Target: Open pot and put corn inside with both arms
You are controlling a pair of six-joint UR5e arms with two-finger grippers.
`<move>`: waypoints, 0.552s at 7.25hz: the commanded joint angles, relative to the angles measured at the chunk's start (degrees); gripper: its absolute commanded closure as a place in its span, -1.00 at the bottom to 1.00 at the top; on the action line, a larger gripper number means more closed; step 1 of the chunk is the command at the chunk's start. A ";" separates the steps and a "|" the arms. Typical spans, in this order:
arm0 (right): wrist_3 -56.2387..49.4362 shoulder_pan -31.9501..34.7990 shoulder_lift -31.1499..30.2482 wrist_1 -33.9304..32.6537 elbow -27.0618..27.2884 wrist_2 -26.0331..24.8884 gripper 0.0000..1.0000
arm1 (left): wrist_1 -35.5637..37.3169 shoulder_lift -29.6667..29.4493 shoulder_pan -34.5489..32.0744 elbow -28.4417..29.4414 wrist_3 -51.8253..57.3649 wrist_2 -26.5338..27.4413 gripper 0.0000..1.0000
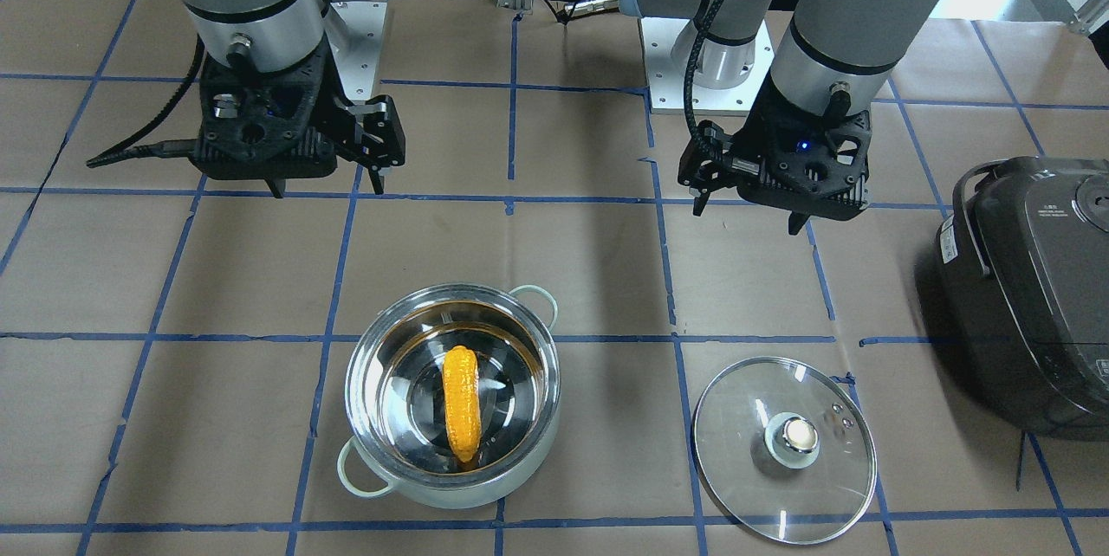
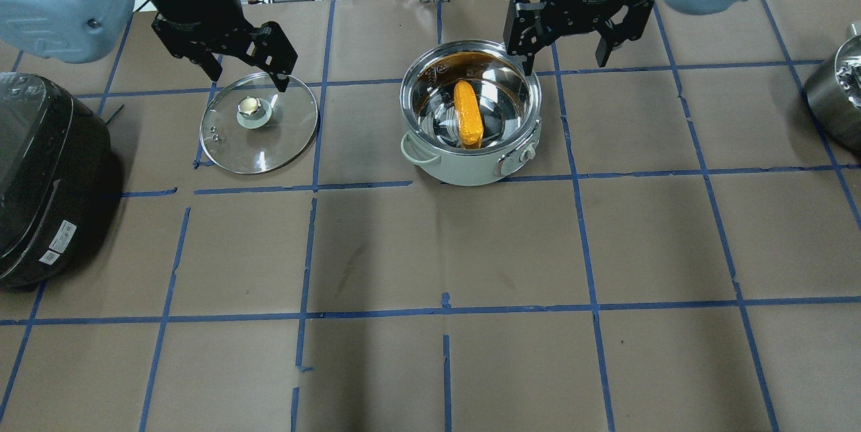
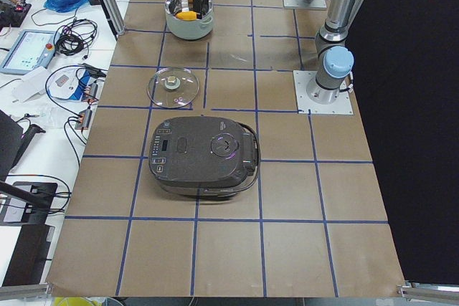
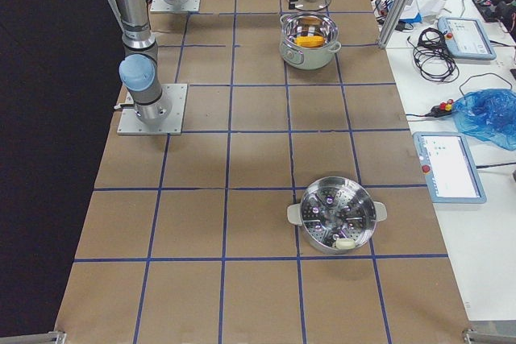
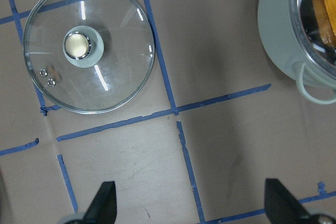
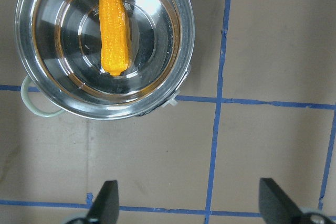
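Note:
The pot [image 2: 464, 173] stands open at the table's far middle, with the corn [image 2: 468, 114] lying inside on its steel bottom. The glass lid [image 2: 282, 129] lies flat on the table to the pot's left, knob up. My left gripper [image 2: 250, 81] hovers open and empty over the table on the lid's near side. My right gripper [image 2: 565, 65] hovers open and empty over the table to the pot's near right. The front view shows the pot [image 1: 450, 487], the corn [image 1: 462, 400] and the lid [image 1: 745, 469], with both grippers raised. The right wrist view looks down on the corn [image 6: 114, 30].
A dark grey rice cooker [image 2: 47, 183] sits at the table's left end. A steel steamer pot [image 4: 337, 223] stands at the right end. Brown paper with blue tape lines covers the table.

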 commanded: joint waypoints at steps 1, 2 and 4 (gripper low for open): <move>-0.29 -4.84 -2.16 5.10 0.17 2.02 -0.87 | 0.26 0.30 0.13 -0.45 -0.02 -0.60 -1.00; -0.20 -4.26 -2.34 5.12 0.00 1.94 -0.93 | 0.26 0.39 0.04 -0.45 -0.98 -0.69 -1.00; -0.29 -4.16 -2.35 3.89 0.17 1.15 -0.99 | -0.09 1.18 0.22 -0.54 -3.86 0.01 -1.00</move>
